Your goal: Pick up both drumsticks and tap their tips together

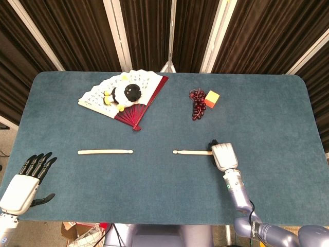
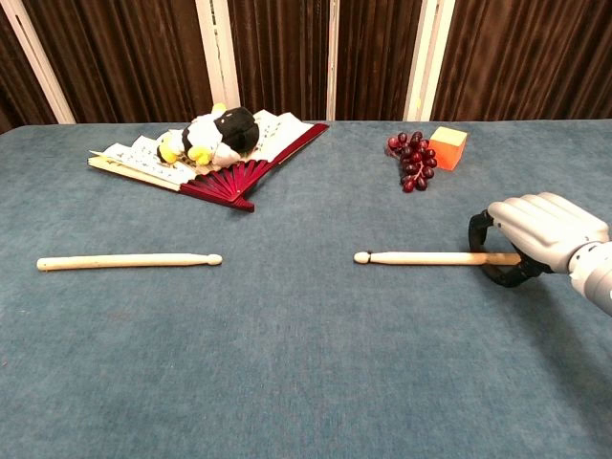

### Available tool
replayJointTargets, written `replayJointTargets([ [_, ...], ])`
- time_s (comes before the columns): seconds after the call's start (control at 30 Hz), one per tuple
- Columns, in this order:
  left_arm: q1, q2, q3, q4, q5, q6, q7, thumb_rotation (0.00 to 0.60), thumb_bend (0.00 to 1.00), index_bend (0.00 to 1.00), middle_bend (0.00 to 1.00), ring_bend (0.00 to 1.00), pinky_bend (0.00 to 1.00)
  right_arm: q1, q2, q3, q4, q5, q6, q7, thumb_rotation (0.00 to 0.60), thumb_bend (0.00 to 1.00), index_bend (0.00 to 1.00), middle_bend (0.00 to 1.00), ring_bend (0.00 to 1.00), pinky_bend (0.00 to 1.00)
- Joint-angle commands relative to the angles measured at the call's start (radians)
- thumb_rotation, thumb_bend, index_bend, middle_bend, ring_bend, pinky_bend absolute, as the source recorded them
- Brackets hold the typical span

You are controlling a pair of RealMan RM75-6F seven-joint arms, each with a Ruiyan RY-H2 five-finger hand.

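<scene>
Two pale wooden drumsticks lie flat on the blue table (image 1: 164, 190). The left drumstick (image 1: 105, 152) (image 2: 129, 260) lies alone with its tip pointing right. On the right drumstick (image 1: 193, 152) (image 2: 426, 258) the tip points left. My right hand (image 1: 223, 156) (image 2: 537, 234) sits over its butt end, and the dark fingers (image 2: 477, 239) and thumb curl into a ring around the shaft. That stick still rests on the cloth. My left hand (image 1: 25, 182) hovers off the table's near left corner, fingers spread and holding nothing. It is far from the left stick and out of the chest view.
At the back left a folding fan (image 1: 146, 100) (image 2: 239, 177) lies spread with a plush toy (image 1: 126, 94) (image 2: 210, 134) on it. Dark red grapes (image 1: 198, 105) (image 2: 411, 158) and an orange cube (image 1: 212, 98) (image 2: 448, 146) sit behind the right stick. Curtains hang behind the table.
</scene>
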Motion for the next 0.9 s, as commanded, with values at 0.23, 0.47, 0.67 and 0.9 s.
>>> replayJointTargets([
  [0.23,0.0,0.0,0.0,-0.001,-0.002,-0.001,0.0,0.6,0.13,0.0,0.0,0.0,0.0,-0.006,-0.01,-0.015,0.018,-0.024,0.025,0.05,0.6,0.43,0.82,0.67,0.74,0.8],
  [0.47,0.001,0.003,0.002,-0.004,-0.006,-0.003,0.001,0.6,0.13,0.0,0.0,0.0,0.0,-0.02,0.007,-0.031,0.005,-0.067,0.059,0.129,0.6,0.49,0.86,0.7,0.75,0.8],
  [0.67,0.002,0.003,0.002,-0.012,-0.004,-0.001,0.01,0.6,0.13,0.0,0.0,0.0,0.0,-0.034,0.05,-0.041,-0.033,-0.104,0.092,0.202,0.6,0.53,0.86,0.77,0.81,0.8],
  [0.9,0.003,-0.003,0.001,-0.022,0.007,0.006,0.035,0.6,0.13,0.01,0.0,0.0,0.0,-0.049,0.102,-0.044,-0.069,-0.126,0.12,0.253,0.6,0.53,0.86,0.77,0.81,0.8],
])
